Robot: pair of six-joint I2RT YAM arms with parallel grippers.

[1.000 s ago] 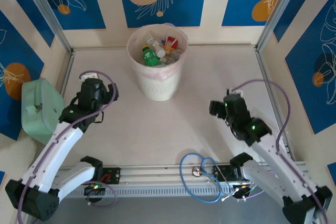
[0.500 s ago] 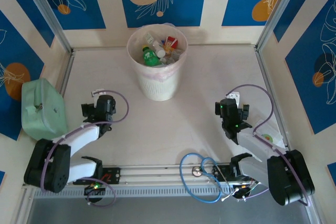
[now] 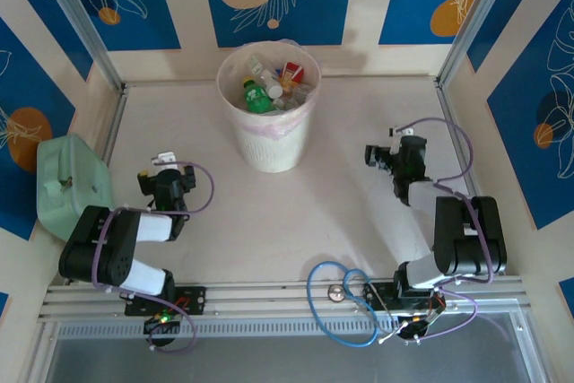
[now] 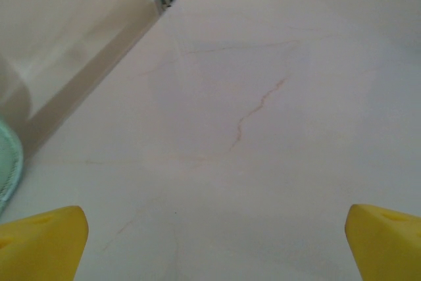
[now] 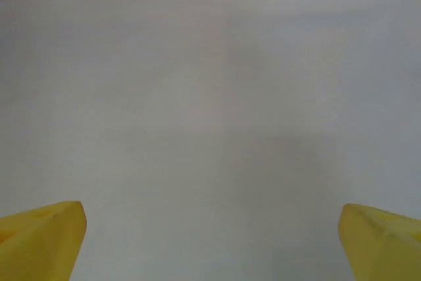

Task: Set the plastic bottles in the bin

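The bin [image 3: 269, 136] stands at the far middle of the table, a whitish round wastebasket with a pale pink liner. Inside it lie several plastic bottles [image 3: 271, 85]: a green one, clear ones and a red-labelled one. My left gripper [image 3: 165, 177] sits low over the table, to the near left of the bin. In the left wrist view the left gripper [image 4: 214, 245] is open, with bare tabletop between its yellow fingertips [image 4: 43, 241]. My right gripper [image 3: 398, 155] is to the bin's right. Seen from the right wrist, the right gripper [image 5: 210, 241] is open and holds nothing.
A mint-green boxy case [image 3: 67, 186] leans at the left wall, and its edge [image 4: 8, 162] shows in the left wrist view. A blue cable loop [image 3: 345, 302] lies on the rail by the right arm's base. Metal frame posts line both sides.
Both arms now sit lower. The left gripper drew in toward the near left. The right gripper swung slightly farther away.
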